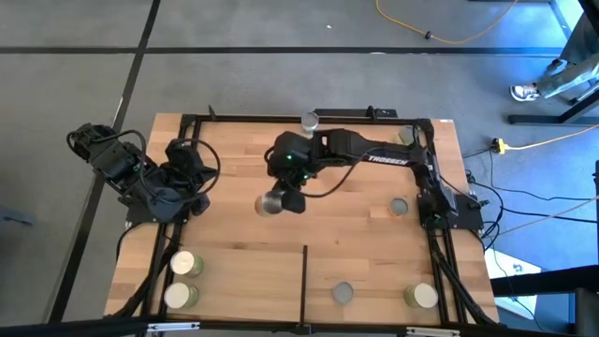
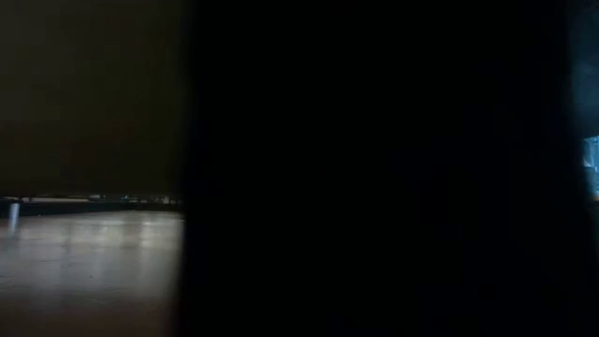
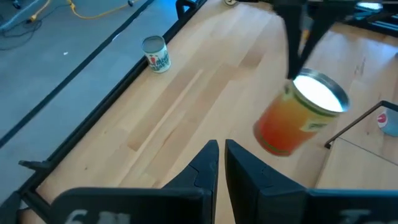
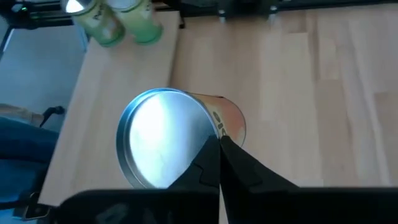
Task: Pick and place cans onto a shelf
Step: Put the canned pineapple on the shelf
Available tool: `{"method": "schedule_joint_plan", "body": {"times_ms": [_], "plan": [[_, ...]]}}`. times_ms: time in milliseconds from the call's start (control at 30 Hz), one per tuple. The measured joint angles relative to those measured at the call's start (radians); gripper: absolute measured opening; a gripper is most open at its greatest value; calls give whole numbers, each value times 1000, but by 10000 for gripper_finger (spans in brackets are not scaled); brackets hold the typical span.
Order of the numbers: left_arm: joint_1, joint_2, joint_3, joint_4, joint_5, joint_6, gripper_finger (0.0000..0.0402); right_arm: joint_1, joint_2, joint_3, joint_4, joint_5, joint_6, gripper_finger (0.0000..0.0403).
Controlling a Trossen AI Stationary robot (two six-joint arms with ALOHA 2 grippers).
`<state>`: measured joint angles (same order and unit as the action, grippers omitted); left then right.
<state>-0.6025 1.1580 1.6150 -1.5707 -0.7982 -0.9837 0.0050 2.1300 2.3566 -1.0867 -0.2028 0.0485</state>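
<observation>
My right gripper (image 1: 284, 201) is at the middle of the wood-plank shelf (image 1: 234, 239), shut on a reddish-orange can (image 3: 287, 124) with a silver top (image 4: 160, 144). My left gripper (image 3: 221, 163) is shut and empty at the table's left side (image 1: 190, 194), pointing toward that can. Other cans stand upright on the planks: two olive-green ones at the near left (image 1: 182, 264) (image 1: 178, 296), one at the far edge (image 1: 309, 120), one at the right (image 1: 400, 206), and two near the front (image 1: 343, 293) (image 1: 421, 296). My right gripper pinches the rim of the can's silver top (image 4: 211, 134) between its two fingers, which come from above, pointing down (image 3: 297, 43). The can hangs tilted below the fingers, its top turned partly sideways. Its bottom edge (image 3: 270, 146) does not touch the wood.
A thin black divider strip (image 1: 304, 276) runs toward the front edge. Black frame rails (image 1: 281, 120) edge the planks. The right arm (image 1: 374, 154) reaches across the far right part. Another can (image 1: 404, 136) sits partly hidden beside it. The low view is almost wholly blocked by something dark.
</observation>
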Motion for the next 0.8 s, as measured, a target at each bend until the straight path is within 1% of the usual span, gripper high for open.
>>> {"method": "schedule_joint_plan", "body": {"times_ms": [133, 467, 567, 800], "plan": [[0, 0, 0, 0, 1, -32, 22, 36, 0, -2, 9, -2, 0, 0], [0, 0, 0, 0, 8, -37, 22, 137, 4, -3, 98, 8, -4, 0], [0, 0, 0, 0, 8, -38, 22, 164, 22, -3, 106, 52, 17, 0], [0, 0, 0, 0, 8, -38, 22, 202, 109, -4, 131, 46, 78, 0]]}}
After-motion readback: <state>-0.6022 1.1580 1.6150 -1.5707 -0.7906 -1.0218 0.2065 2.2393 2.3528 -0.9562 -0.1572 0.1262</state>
